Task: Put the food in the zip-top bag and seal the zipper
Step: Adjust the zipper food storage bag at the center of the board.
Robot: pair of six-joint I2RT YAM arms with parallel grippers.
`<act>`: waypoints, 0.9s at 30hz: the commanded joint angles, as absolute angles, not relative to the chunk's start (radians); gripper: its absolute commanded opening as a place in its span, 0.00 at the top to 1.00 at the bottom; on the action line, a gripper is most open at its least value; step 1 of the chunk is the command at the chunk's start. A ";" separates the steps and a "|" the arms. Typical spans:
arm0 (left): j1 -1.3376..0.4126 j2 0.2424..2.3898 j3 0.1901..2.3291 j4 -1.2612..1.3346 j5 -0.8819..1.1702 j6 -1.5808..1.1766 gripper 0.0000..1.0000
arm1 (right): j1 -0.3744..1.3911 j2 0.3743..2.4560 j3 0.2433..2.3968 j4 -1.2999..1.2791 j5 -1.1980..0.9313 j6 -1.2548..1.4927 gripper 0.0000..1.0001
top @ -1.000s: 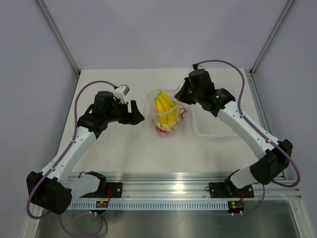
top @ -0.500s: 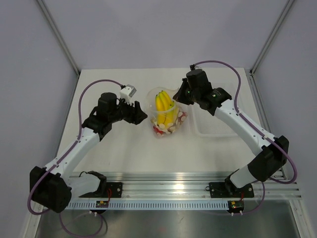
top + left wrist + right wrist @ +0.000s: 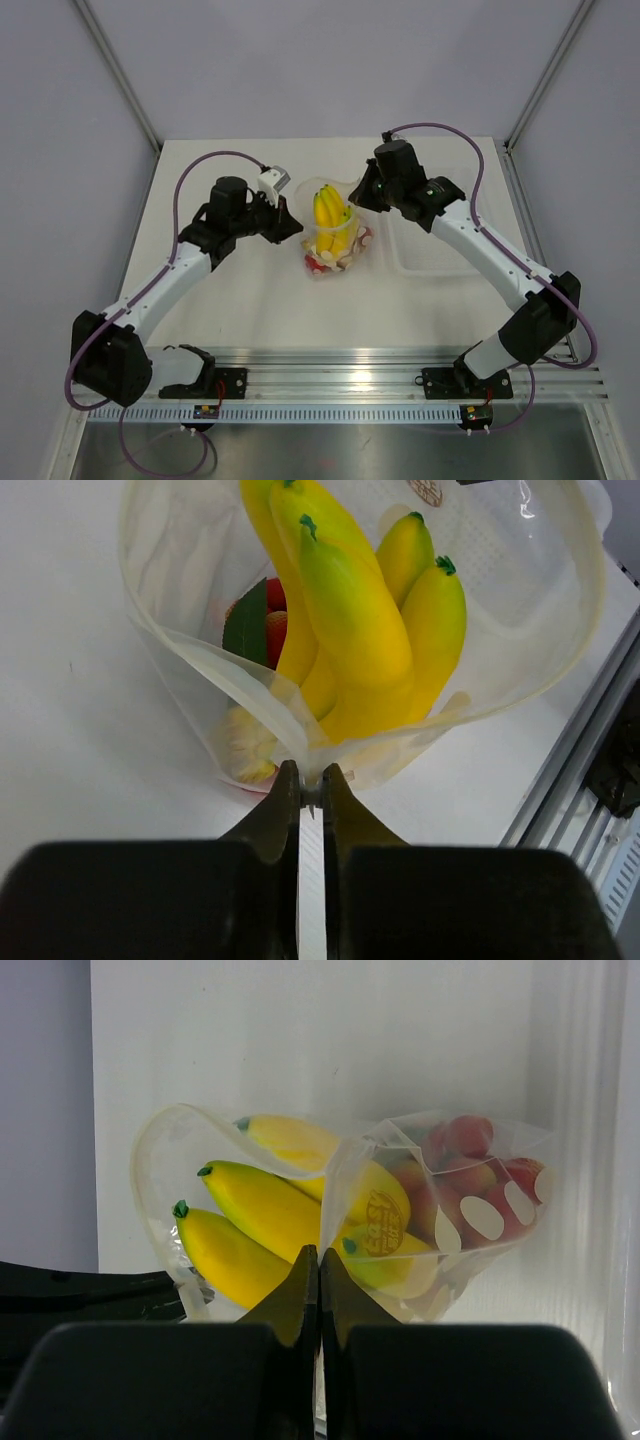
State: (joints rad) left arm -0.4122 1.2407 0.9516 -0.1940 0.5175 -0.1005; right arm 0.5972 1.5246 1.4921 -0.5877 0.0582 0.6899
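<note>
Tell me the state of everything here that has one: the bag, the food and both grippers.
zip-top bag, mouth wide open, pinched at the rim on two sides
zipper, unsealed
bananas, in the bag, tips inside the mouth
strawberries, inside, at the bag's bottom
left gripper, shut on the bag's rim
right gripper, shut on the bag's rim
</note>
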 commanded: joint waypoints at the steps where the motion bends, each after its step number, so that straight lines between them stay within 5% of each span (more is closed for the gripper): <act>1: -0.416 1.276 1.076 -0.227 0.598 -0.075 1.00 | 0.600 1.532 1.535 -0.544 0.037 0.700 1.00; 8: -0.393 1.140 1.174 -0.223 0.552 -0.155 1.00 | 0.598 1.452 1.646 -0.649 0.098 0.632 0.59; 18: -0.322 1.166 1.097 -0.140 0.651 -0.223 1.00 | 0.571 1.385 1.432 -0.497 0.152 0.387 0.56; 20: -0.315 1.148 1.114 -0.162 0.672 -0.189 1.00 | 0.549 1.349 1.349 -0.336 0.022 0.254 0.61; 27: -0.235 1.129 1.198 -0.265 0.865 -0.136 1.00 | 0.439 1.262 1.077 -0.049 -0.248 0.189 0.51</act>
